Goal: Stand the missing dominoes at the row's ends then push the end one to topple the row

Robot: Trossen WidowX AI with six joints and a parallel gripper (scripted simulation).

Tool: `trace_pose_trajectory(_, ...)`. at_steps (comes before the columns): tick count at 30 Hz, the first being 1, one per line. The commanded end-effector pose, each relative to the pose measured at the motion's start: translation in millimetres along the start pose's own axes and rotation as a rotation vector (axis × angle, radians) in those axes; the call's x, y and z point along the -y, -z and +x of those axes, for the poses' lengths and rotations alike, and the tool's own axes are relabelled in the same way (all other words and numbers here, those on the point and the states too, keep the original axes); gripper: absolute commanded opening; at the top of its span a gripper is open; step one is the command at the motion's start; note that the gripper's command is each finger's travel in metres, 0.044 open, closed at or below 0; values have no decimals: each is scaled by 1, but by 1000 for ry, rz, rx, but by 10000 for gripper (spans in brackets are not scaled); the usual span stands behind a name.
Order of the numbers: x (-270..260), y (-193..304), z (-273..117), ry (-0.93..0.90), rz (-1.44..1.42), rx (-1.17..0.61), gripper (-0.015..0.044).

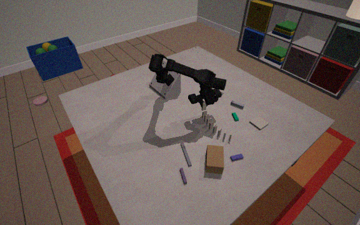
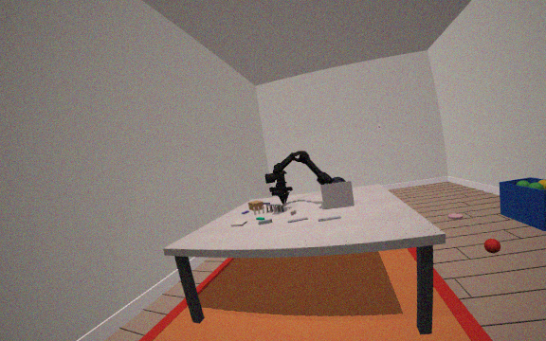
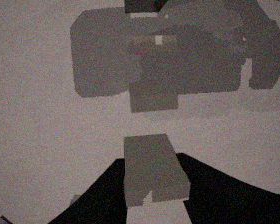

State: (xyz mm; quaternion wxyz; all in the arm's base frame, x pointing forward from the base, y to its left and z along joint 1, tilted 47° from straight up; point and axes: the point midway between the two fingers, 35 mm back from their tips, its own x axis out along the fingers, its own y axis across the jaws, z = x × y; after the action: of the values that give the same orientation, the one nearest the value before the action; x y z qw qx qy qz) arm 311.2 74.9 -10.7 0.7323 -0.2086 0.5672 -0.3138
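My gripper [image 1: 204, 103] [image 2: 283, 203] [image 3: 149, 164] is shut on a grey-brown domino [image 1: 204, 106] [image 3: 150, 162], held upright, pointing down, just above the arm-side end of the row. The row of standing dominoes [image 1: 211, 125] [image 2: 275, 208] runs away from the arm, upright and evenly spaced. Its near part lies in the arm's shadow; in the wrist view the row's near end [image 3: 153, 102] seems to show just ahead of the held domino, with a gap between them. Whether the held domino's foot touches the table cannot be told. A small block [image 2: 293, 212] lies near that end.
A tan box [image 1: 215, 156] [image 2: 256, 205] stands near the far end of the row. A blue-violet block [image 1: 237, 157], green block [image 1: 235, 117], grey block [image 1: 237, 104] and pale tile [image 1: 259, 122] lie on one side; a grey bar [image 1: 185, 154] and purple bar [image 1: 183, 175] on the other.
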Motion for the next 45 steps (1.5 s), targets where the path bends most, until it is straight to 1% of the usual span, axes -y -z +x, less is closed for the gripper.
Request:
trace_pose_trajectory(1, 2, 4, 19, 12, -7, -3, 107)
trace_pose_trajectory(5, 6, 7, 36, 17, -6, -2, 107)
trace_pose_trajectory(17, 6, 7, 37, 17, -6, -2, 107)
trace_pose_trajectory(29, 6, 7, 37, 17, -6, -2, 422)
trace_pose_trajectory(30, 6, 7, 37, 17, -6, -2, 440)
trace_pose_trajectory(33, 5, 6, 34, 16, -6, -3, 440)
trace_pose_trajectory(35, 2, 3, 14, 11, -6, -4, 440)
trace_pose_trajectory(41, 1, 5, -84, 8, -5, -8, 440)
trace_pose_trajectory(42, 2, 6, -93, 10, -4, -8, 440)
trace_pose_trajectory(45, 3, 7, -95, 10, -4, -8, 440)
